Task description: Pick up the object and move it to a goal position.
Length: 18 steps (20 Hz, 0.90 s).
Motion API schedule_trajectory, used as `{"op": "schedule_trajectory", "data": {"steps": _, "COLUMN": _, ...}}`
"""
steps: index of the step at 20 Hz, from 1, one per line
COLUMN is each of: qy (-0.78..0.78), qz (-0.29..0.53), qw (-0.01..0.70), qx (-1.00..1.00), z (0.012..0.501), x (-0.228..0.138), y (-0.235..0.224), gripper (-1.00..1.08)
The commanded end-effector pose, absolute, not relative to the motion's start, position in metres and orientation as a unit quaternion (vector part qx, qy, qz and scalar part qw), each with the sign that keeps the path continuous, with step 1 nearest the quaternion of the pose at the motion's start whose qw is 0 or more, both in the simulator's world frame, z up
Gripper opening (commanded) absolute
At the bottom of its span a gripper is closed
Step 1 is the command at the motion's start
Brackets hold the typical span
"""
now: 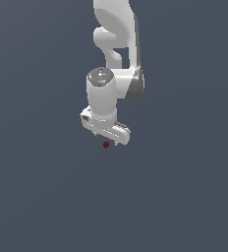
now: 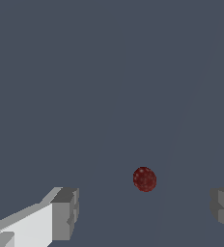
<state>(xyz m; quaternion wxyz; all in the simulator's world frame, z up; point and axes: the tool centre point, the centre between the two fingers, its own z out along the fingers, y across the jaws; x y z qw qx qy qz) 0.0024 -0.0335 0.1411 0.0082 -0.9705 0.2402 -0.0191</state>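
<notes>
Dark red and tiny, the ball (image 2: 144,179) is lying free on the grey floor (image 1: 47,197) at about six o'clock from the white gripper (image 1: 117,142), which is hanging wide open and empty, so approaching is in hand, and centring, lowering and closing seem next.

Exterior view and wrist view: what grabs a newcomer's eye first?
The white arm dominates the exterior view, hanging down the upper middle against a flat dark grey background. Next is the tiny dark red ball, just under the gripper. In the wrist view the ball shows ahead of the widely parted fingers, untouched.
</notes>
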Motion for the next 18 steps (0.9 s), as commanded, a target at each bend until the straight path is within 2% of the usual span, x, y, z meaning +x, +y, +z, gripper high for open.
{"op": "schedule_trajectory", "data": {"steps": 1, "qy": 0.277, "qz": -0.016, "qw": 0.009, "qx": -0.961, "z": 0.133, "x": -0.001, "y": -0.033, "gripper": 1.00}}
{"op": "schedule_trajectory", "data": {"steps": 18, "qy": 0.507, "qz": -0.002, "qw": 0.005, "qx": -0.862, "z": 0.083, "x": -0.030, "y": -0.038, "gripper": 1.00}}
